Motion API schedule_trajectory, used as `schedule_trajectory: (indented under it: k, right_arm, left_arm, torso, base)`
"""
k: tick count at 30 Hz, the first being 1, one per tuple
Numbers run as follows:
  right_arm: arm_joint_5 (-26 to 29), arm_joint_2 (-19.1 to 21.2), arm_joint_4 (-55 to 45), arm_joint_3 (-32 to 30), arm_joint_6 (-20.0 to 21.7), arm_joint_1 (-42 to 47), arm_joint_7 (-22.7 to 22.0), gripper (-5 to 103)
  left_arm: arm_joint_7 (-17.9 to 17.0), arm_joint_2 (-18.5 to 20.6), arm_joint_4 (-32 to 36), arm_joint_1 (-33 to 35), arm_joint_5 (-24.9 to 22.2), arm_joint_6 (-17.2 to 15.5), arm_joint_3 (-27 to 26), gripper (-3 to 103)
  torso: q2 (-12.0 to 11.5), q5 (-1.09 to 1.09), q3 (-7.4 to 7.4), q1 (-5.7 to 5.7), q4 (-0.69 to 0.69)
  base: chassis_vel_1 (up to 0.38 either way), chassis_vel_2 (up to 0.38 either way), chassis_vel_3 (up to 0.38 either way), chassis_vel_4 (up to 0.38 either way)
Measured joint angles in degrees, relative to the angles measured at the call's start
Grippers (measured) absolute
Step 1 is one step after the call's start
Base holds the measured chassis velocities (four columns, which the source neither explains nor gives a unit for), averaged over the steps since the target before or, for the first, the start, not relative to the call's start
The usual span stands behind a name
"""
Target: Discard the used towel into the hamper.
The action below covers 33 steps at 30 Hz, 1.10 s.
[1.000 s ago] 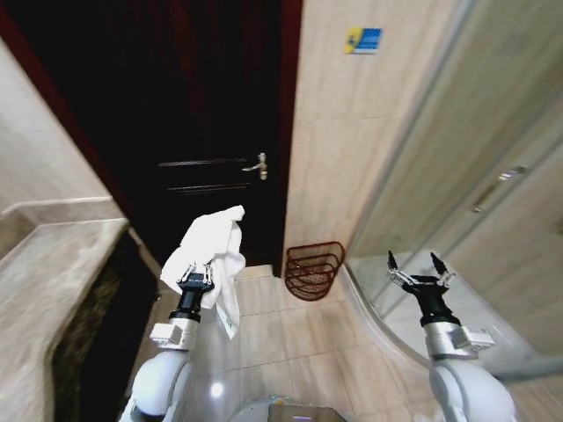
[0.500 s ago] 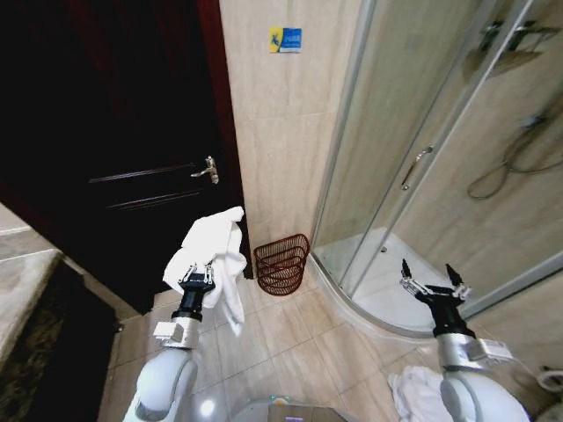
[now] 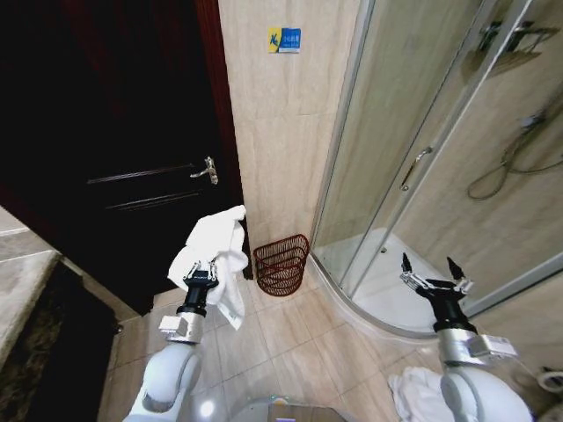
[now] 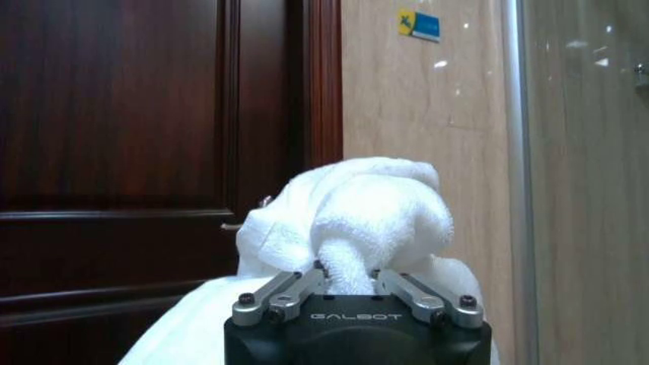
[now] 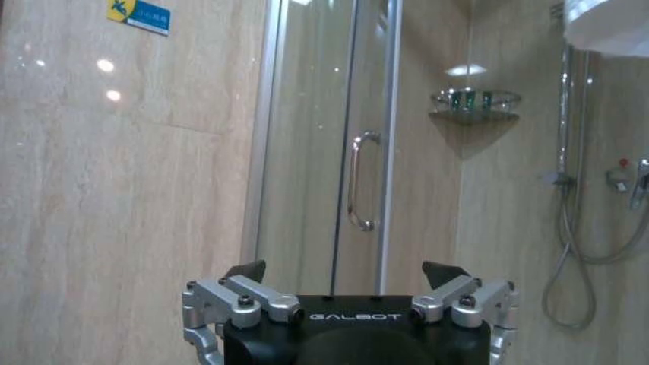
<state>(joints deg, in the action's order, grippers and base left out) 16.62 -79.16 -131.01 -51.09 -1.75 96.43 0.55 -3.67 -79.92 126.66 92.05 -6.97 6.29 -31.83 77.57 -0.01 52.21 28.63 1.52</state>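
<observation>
Left gripper point(image 3: 203, 272) clenched on towel point(image 3: 215, 246); right gripper point(image 3: 433, 276) released, idle. I must center over hamper point(image 3: 281, 264) by the wall before letting go.

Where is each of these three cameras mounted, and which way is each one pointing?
Head view: from the robot's head, looking down at the floor, hamper, both arms; left gripper holds the towel, right gripper open.
Left wrist view: behind the left gripper, facing the dark door; towel pinched.
Right wrist view: behind the right gripper, facing the shower door.
Shared: the blue wall sticker.
</observation>
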Motion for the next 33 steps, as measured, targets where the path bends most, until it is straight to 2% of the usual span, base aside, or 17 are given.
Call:
schedule_trajectory:
  k: [33]
  right_arm:
    - [-1.9,-0.4,-0.6,2.1,-1.6,1.3,-0.5,100]
  left_arm:
    - [0.3,-0.4,-0.2,0.1,0.2,1.4,0.2,12]
  torso:
    - [0.0,-0.01,0.01,0.03,-0.01]
  base:
    - [-0.122,0.116,0.12,-0.12]
